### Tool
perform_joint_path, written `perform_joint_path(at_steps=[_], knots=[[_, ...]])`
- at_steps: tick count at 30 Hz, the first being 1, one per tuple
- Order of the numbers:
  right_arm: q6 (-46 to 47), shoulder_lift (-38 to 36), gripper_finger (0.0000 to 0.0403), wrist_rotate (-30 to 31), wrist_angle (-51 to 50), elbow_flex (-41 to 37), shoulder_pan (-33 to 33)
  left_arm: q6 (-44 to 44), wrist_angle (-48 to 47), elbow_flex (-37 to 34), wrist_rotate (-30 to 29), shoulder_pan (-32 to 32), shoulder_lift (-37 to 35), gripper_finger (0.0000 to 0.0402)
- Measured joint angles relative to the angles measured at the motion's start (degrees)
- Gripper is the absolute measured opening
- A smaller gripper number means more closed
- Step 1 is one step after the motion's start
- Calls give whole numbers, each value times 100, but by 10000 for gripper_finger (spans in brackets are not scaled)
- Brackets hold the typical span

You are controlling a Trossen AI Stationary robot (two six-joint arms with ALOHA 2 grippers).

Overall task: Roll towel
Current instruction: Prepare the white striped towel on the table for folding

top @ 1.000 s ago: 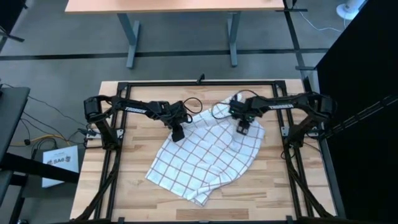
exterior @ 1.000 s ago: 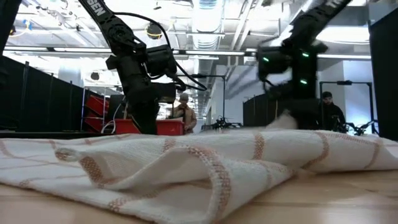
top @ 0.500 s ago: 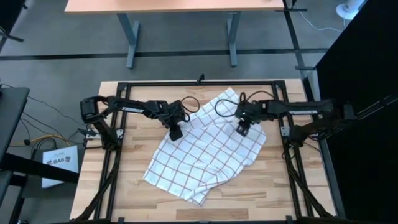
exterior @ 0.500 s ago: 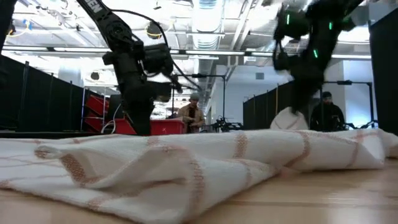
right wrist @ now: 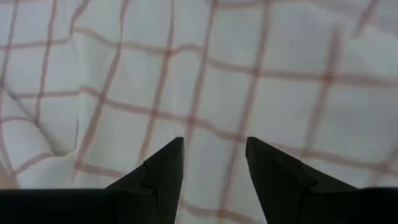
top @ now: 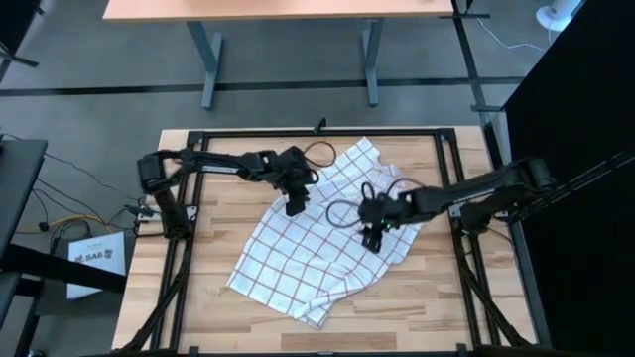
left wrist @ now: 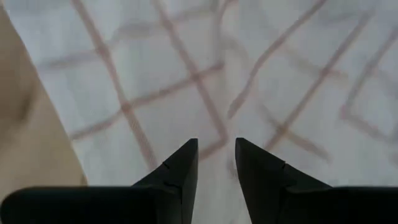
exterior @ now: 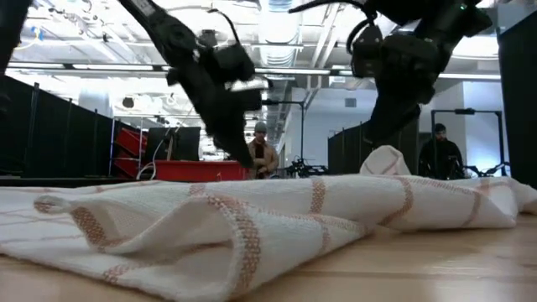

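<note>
While both grippers, left (top: 294, 206) and right (top: 371, 238), hang parted over the towel (top: 317, 258), the white box on the left reads "SA6"

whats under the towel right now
Only the wooden table shows around the towel. The cloth is rumpled and covers whatever lies beneath it, so nothing else can be seen there.

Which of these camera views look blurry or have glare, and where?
Low view: the left arm is smeared by motion, bright ceiling lights glare behind it, and the towel is soft up close. Left wrist view: the towel's grid lines are blurred. Right wrist view: sharper, mild softness. High view: evenly lit, no glare.
</note>
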Motion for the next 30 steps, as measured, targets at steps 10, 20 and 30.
perform_joint_path(at_steps=[10, 20, 30], knots=[[976, 1224, 162, 15, 321, 4, 894, 151, 29, 242, -526, 402, 661, 93], [1559, 1391, 162, 204, 307, 26, 1570, 92, -753, 179, -437, 1158, 616, 93], [2275, 1369, 162, 290, 55, 20, 2366, 0, -1164, -90, -308, 1578, 550, 92]])
